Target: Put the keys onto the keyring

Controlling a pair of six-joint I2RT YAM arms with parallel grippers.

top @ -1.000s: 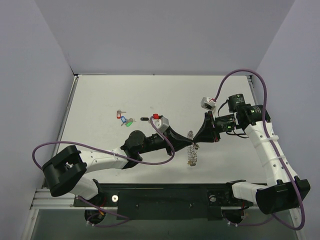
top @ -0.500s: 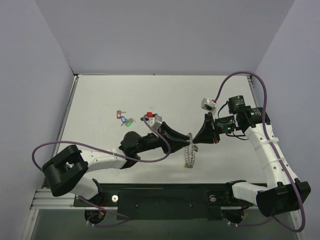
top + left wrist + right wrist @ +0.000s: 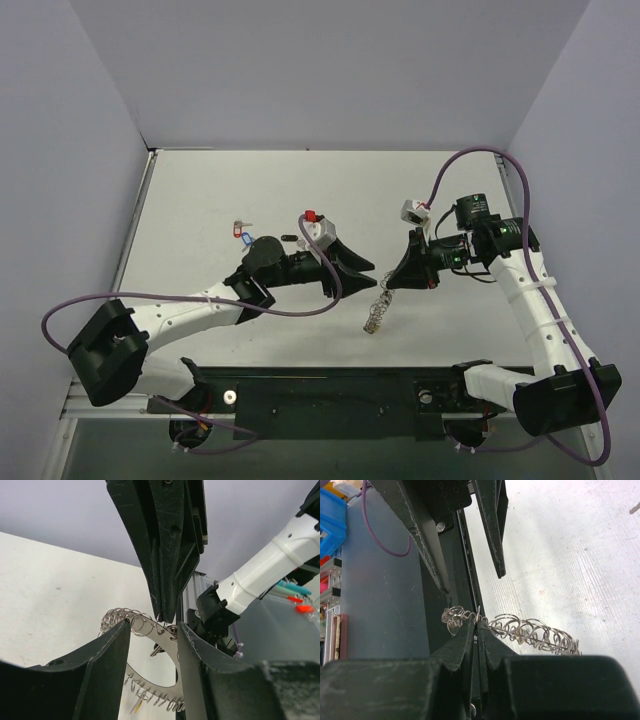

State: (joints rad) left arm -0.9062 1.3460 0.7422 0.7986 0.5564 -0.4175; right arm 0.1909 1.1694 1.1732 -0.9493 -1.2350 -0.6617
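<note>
The keyring (image 3: 375,308), a silver wire loop fringed with small rings, hangs over the table from my right gripper (image 3: 388,283), which is shut on its top edge. The right wrist view shows the pinch (image 3: 477,622), with the keyring (image 3: 530,632) trailing off to the right. My left gripper (image 3: 362,277) is open just left of the ring, with nothing between its fingers (image 3: 112,660). Past them, the keyring (image 3: 142,622) carries a small silver key (image 3: 156,651). Loose keys (image 3: 243,232) with blue and red tags lie on the table at the left.
A small black tag (image 3: 288,238) lies near the left wrist. The left arm stretches across the front left of the white table (image 3: 200,190). Purple walls close in the back and both sides. A black rail (image 3: 330,385) runs along the near edge.
My left gripper has opened, let go of the keyring and drawn back a little to the left. The ring now hangs from the right gripper alone, its lower end swung left.
</note>
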